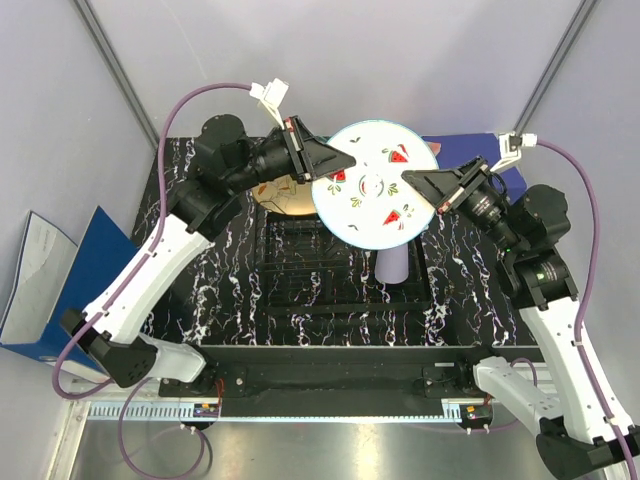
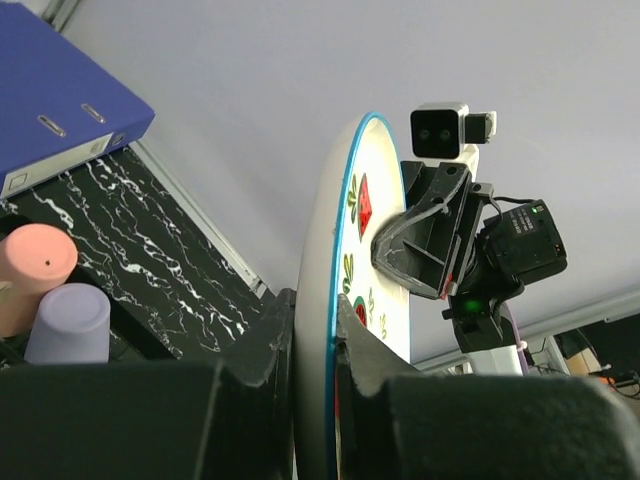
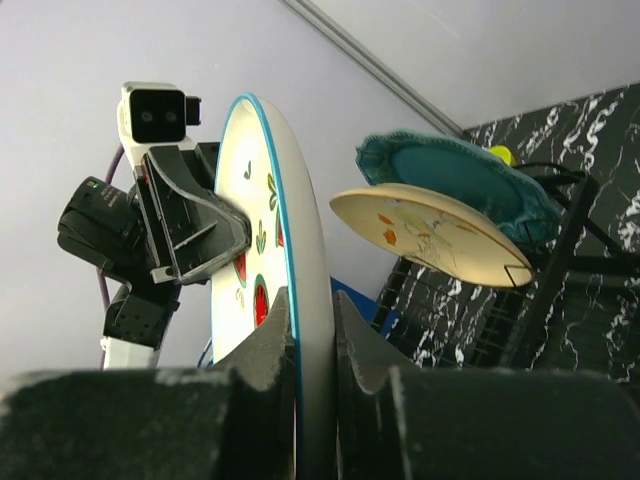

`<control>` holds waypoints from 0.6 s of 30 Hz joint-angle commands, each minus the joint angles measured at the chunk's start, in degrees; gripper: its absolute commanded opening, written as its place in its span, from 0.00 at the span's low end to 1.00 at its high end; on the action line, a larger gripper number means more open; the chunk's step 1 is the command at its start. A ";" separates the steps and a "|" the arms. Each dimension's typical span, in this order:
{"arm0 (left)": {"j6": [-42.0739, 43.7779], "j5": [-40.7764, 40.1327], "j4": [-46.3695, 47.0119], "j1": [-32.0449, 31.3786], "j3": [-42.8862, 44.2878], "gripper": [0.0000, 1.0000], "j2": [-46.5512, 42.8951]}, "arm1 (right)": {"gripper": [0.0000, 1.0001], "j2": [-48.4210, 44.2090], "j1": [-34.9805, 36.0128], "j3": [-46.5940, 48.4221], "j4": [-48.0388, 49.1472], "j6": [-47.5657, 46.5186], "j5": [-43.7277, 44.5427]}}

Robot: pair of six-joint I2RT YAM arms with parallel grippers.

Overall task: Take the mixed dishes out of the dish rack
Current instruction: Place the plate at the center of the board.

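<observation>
The white plate [image 1: 372, 186] is up in the air over the far end of the dish rack [image 1: 330, 292], at 12 o'clock from the rack's middle in the top view. It is round, so no side is longer. Its painted face, with red and green marks, points up at the top camera.

The left gripper [image 1: 335, 166] is pinched tight on the plate's rim at 10 o'clock. The right gripper [image 1: 420, 186] is pinched on the rim at 3 o'clock. Each wrist view shows one finger on each side of the rim.

In the rack, a lavender cup [image 1: 394, 266] stands at 5 o'clock from the white plate, with a pink cup [image 2: 36, 268] just beside it. A cream-orange plate [image 3: 430, 236] and a teal plate [image 3: 462, 176] lean together in the rack. A blue binder [image 1: 72, 270] sits at 9 o'clock, off the table [image 1: 225, 290].
</observation>
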 commanded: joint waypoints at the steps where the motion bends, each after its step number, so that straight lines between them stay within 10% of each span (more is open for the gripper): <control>1: 4.18 -1.38 5.76 0.33 7.71 0.00 0.90 | 0.00 -0.37 0.60 2.99 -2.83 -3.11 -2.80; 3: 4.97 -0.32 4.53 1.64 11.58 0.13 2.48 | 0.00 -1.24 0.60 3.61 -4.76 -3.98 -2.98; 4: 5.06 0.38 4.35 2.95 12.72 0.48 2.92 | 0.00 -1.68 0.69 3.70 -5.38 -4.25 -2.63; 7: 4.62 0.56 4.43 5.85 15.36 0.99 3.28 | 0.00 -3.00 0.61 4.05 -6.87 -4.95 -1.40; 18: 1.97 -8.57 10.32 18.78 3.26 0.99 -10.68 | 0.00 -4.76 0.43 10.02 -18.64 -11.01 20.26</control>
